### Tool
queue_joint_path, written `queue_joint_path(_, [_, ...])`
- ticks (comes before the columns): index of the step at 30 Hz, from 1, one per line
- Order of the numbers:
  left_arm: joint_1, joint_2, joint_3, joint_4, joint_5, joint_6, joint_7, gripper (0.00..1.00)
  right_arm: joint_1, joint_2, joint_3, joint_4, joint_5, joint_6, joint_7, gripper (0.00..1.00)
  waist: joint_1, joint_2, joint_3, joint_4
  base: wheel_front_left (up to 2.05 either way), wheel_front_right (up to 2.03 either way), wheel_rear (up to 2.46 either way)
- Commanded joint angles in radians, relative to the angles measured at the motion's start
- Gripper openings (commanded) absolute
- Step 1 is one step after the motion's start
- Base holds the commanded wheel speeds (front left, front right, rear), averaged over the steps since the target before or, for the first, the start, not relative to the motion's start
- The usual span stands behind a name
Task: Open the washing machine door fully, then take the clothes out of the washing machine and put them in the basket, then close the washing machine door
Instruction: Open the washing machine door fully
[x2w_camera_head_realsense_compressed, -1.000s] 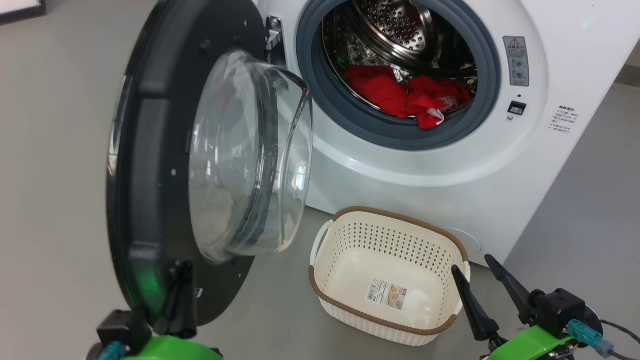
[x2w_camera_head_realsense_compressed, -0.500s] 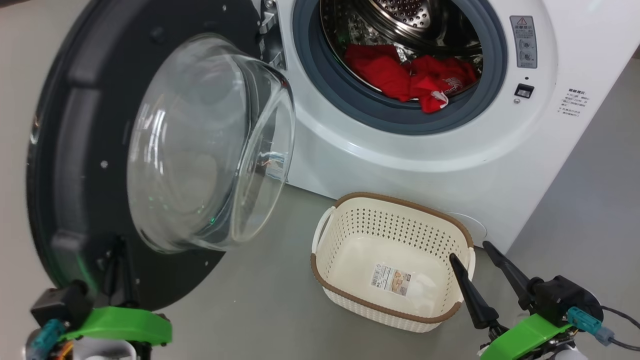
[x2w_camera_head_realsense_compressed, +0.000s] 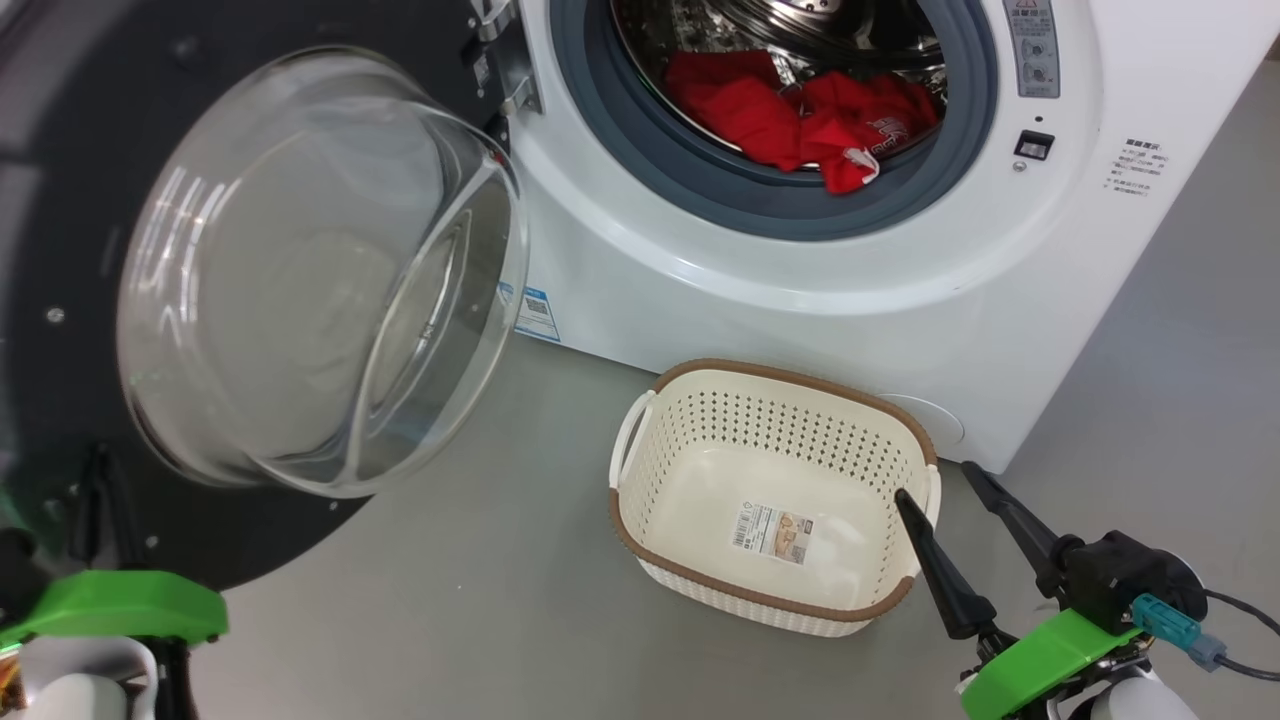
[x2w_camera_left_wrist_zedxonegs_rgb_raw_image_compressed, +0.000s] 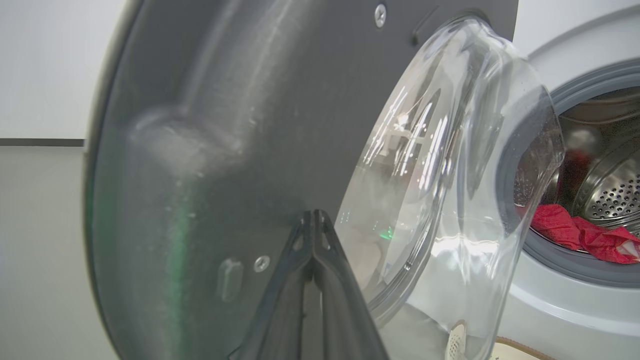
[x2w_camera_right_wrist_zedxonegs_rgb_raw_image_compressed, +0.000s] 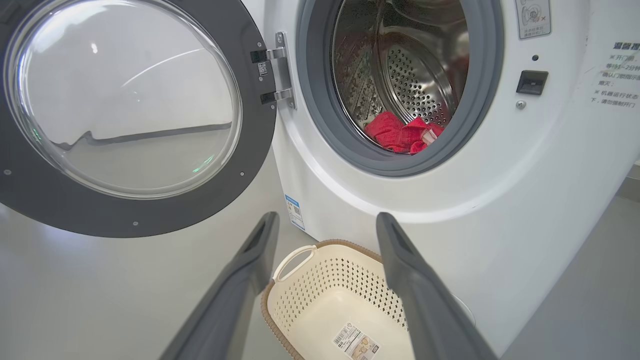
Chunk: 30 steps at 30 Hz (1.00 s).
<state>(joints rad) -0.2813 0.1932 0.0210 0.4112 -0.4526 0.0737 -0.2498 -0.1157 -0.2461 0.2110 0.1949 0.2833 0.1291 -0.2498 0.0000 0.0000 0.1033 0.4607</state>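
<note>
The washing machine door (x2w_camera_head_realsense_compressed: 300, 270) is open and hangs out to the left of the washing machine (x2w_camera_head_realsense_compressed: 800, 300). Its clear glass bowl faces the room.

The left gripper (x2w_camera_left_wrist_zedxonegs_rgb_raw_image_compressed: 314, 215) is down by the bottom edge of the door. Its two dark fingers are pressed tight together with nothing between them. The tips sit right in front of the door's dark inner side, just beside the glass bowl. I cannot tell if they touch the door.

The clothes (x2w_camera_head_realsense_compressed: 790, 110) are red and lie inside the washing machine, at the bottom of the shiny drum near its front edge. One bit with white trim hangs over onto the grey rubber ring (x2w_camera_head_realsense_compressed: 720, 190). The clothes are well away from both grippers.

The basket (x2w_camera_head_realsense_compressed: 760, 425) stands on the grey floor (x2w_camera_head_realsense_compressed: 480, 580), just in front of the washing machine and below its round hole. Nothing is in it but a paper label (x2w_camera_head_realsense_compressed: 772, 530) on its bottom.

The right gripper (x2w_camera_head_realsense_compressed: 932, 482) is at the right end of the basket. Its fingers are spread wide apart and hold nothing. In the head view, the tip of one finger sits over the basket's right rim and the other is just outside it. The fingers point up toward the washing machine, and the clothes are far above them.
</note>
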Motion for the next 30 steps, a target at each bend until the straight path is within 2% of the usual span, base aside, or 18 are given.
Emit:
queue_joint_path(1, [-0.056,0.058,0.057,-0.002,0.014,-0.004,-0.012,0.0,-0.032,-0.009,0.021,-0.022,-0.004,0.002,-0.012,1.0,0.0,0.0,0.006,-0.007,0.0,0.0,0.0])
queue_joint_path(19, [-0.185,0.142,0.242,0.253,0.122,-0.074,-0.012,0.0,-0.047,-0.016,0.047,-0.017,0.0,0.002,-0.012,1.0,0.0,0.0,0.02,-0.073,0.0,0.0,0.0])
queue_joint_path(30, [-0.202,0.129,0.3,0.295,0.186,-0.1,-0.012,0.0,-0.045,-0.013,0.046,-0.014,0.001,0.002,-0.012,1.0,0.0,0.0,0.01,-0.081,0.0,0.0,0.0])
